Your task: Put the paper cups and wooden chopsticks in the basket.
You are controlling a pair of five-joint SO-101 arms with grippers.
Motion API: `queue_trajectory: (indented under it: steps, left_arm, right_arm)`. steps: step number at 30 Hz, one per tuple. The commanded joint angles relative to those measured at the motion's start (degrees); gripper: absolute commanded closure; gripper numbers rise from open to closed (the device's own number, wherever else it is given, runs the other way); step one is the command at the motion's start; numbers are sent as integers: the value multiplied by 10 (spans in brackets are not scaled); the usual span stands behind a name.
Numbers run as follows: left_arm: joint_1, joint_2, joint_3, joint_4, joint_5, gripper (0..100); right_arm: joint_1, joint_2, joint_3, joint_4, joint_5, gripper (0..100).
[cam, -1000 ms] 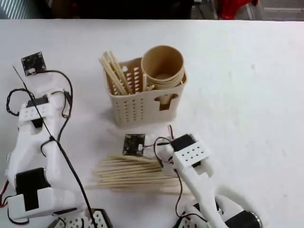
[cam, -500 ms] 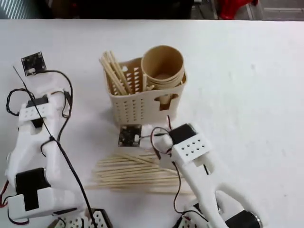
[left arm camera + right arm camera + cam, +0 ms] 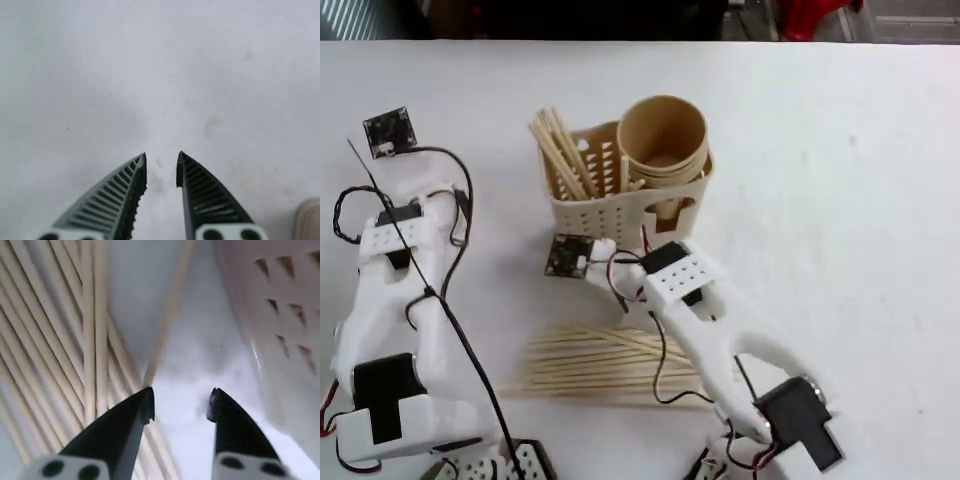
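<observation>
Two claws, both empty. Right gripper (image 3: 180,405) spread over table (image 3: 150,75), between basket (image 3: 620,225) wall and loose wooden chopsticks (image 3: 605,365); one stick maybe touching a fingertip. Left gripper (image 3: 161,162) narrowly parted over bare table. Paper cups (image 3: 663,140) stacked inside basket. Loose pile at basket's six o'clock.

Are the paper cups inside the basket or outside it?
Inside: the stacked paper cups stand upright within the basket walls.
</observation>
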Motion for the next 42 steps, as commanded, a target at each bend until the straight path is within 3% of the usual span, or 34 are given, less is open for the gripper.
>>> queue_trajectory:
  steps: [1,13,29,42]
  left_arm:
    - [-1,-6,-4,-11,-7,880]
    - [-1,-6,-4,-10,-7,880]
    - [-2,-6,-4,-11,-7,880]
    - [-3,-6,-4,-11,-7,880]
  right_arm:
    - [-3,10,-23,-19,-5,846]
    - [-2,80,-26,-16,-7,854]
    - [-7,-2,-65,41,-283,854]
    - [-70,-8,-45,64,-295,850]
